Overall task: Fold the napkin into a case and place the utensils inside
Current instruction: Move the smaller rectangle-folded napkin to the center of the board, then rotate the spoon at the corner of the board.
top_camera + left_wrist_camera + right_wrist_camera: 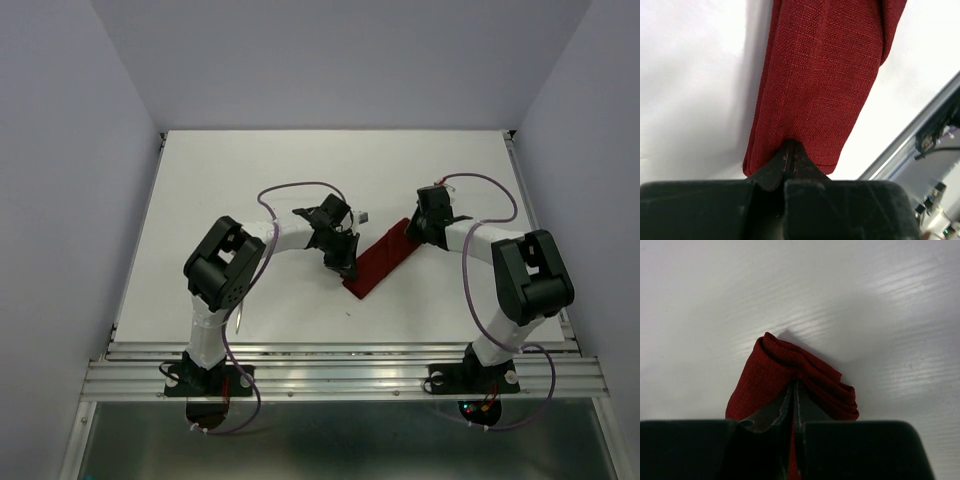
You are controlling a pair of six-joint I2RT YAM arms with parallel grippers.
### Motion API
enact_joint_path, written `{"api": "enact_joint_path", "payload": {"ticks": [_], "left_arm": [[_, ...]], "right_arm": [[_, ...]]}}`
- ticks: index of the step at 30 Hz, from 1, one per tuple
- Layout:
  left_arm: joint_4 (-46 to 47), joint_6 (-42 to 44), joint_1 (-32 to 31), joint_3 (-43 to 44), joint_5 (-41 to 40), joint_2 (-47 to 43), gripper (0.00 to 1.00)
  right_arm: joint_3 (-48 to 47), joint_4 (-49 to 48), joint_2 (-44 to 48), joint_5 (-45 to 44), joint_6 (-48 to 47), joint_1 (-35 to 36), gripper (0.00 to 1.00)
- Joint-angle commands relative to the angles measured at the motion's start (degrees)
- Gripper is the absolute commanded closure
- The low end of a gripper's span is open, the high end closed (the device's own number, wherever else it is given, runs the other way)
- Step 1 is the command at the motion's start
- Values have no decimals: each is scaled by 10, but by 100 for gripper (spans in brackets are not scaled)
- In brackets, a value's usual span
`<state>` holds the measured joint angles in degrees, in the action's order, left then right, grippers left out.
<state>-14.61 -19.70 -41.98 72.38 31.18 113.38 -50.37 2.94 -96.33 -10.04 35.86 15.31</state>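
Nearest the arm bases: left gripper (pixel 347 268) down on the near, lower end of the napkin (pixel 380 258), fingertips (pixel 790 152) pressed together on the short hem. In the left wrist view, a plain pinch at about mid-width of that end. Likely placed there to anchor the end and keep the stacked layers from sliding apart. Napkin already narrowed to a long strip, the case (pixel 825 85) in rough form, lying on the white table (pixel 250 180) on a diagonal from near-left to far-right, between the two wrists. Long fold line down one side in the left wrist view; an outer layer showing past the edge toward the far end, not flush. Farther along: right gripper (pixel 414 230) at the opposite, far end, jaws nearly closed and nipping the bunched cloth, several folds piled and humped up off the table in the right wrist view. Probably gripped at both ends to tension and straighten the strip, or to lift it for one more fold; cannot tell which. Judged stage: folding close to done, filling not begun. Utensils not made out with any certainty in these views.
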Motion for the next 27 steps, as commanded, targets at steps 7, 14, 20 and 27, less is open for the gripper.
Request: {"api": "enact_joint_path", "payload": {"ticks": [7, 14, 20, 27], "left_arm": [[-49, 32, 25, 59, -83, -24, 99], [-95, 27, 65, 61, -128, -111, 81], [-128, 16, 142, -14, -191, -192, 58], [-172, -58, 251, -113, -310, -286, 19]], "right_arm": [[-43, 42, 19, 13, -7, -6, 88], [-45, 77, 130, 0, -43, -6, 59], [-26, 93, 168, 5, -53, -6, 46], [-3, 92, 168, 44, -45, -6, 39]]}}
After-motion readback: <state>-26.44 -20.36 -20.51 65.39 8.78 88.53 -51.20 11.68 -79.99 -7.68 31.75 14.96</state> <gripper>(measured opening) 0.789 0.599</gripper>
